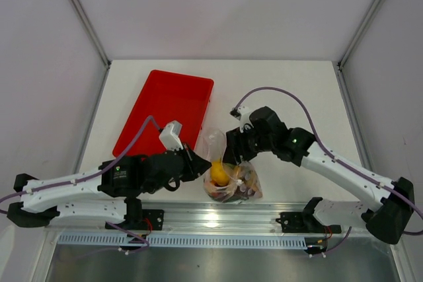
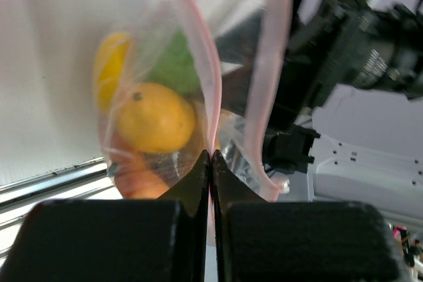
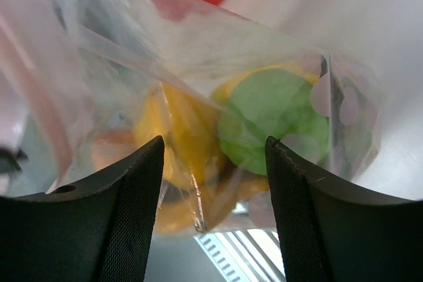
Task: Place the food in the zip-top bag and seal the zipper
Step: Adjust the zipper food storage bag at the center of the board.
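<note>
While the left gripper (image 2: 210, 158) has its fingers pressed together on the zipper (image 2: 210, 77) of the zip-top bag (image 1: 217, 142), the right gripper (image 3: 213, 143) stands spread close beside it. The food (image 1: 220, 175) sits inside the bag, near the red tray (image 1: 165, 104).

left tool (image 2: 210, 158) pinched closed | right tool (image 3: 213, 163) jaws spread apart

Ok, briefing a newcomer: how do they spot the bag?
On the white table, find the red rectangular plastic tray. Off its near right corner is the clear crinkly plastic bag, the only see-through thing, pink-edged, with toy food inside.
</note>
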You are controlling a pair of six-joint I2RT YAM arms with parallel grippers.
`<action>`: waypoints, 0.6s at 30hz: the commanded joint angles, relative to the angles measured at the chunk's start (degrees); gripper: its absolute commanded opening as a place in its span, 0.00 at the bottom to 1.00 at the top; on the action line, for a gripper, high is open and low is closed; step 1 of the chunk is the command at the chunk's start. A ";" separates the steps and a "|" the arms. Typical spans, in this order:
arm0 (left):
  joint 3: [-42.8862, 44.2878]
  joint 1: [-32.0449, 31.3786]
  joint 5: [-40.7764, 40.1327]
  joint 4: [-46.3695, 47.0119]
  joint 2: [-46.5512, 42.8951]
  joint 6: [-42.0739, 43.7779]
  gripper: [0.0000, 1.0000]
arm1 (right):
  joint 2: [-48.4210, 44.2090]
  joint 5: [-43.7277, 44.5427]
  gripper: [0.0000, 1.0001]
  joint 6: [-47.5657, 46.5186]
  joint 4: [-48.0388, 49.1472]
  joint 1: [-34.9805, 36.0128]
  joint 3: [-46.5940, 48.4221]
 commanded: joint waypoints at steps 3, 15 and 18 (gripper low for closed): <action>0.25 -2.49 -0.08 9.26 -0.37 2.88 0.01 | 6.59 -11.54 0.63 -2.20 7.75 1.39 3.85; 4.02 -3.28 -4.65 3.90 1.22 -1.61 0.00 | -5.59 3.24 0.66 -14.24 -17.92 2.09 12.57; 4.20 -3.28 -5.36 4.34 0.87 -0.91 0.00 | -9.21 -0.01 0.67 -15.48 -19.41 2.09 12.74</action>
